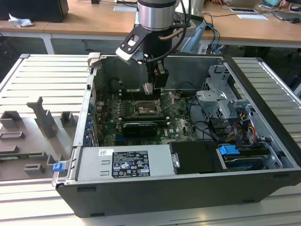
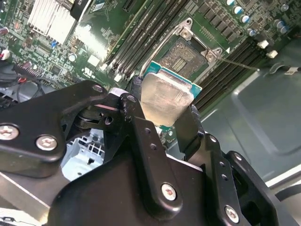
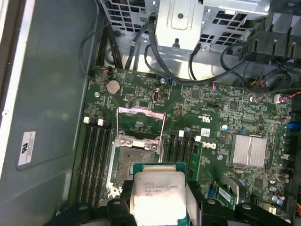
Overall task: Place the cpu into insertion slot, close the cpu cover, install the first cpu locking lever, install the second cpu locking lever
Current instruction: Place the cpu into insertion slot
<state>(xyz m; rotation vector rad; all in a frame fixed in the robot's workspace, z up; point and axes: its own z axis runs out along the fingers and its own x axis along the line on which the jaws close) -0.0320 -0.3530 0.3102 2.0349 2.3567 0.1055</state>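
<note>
Motherboard [image 3: 211, 108]: insertion slot [image 3: 131, 160] uncovered, fingers [image 2: 190, 129] gripping cpu [image 2: 167, 96].

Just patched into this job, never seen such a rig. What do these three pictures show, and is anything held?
The exterior view looks from outside at one robot arm reaching down into an open computer case lying on a slatted metal table. Both wrist views come from cameras riding on the arm, looking past its end effector at the green motherboard. The end effector is shut on the cpu, a flat silvery square chip, held above the board. Close by is the insertion slot, with no chip in it, and the cpu cover stands swung open. Grey fixture blocks sit on the table at the exterior view's left.
</note>
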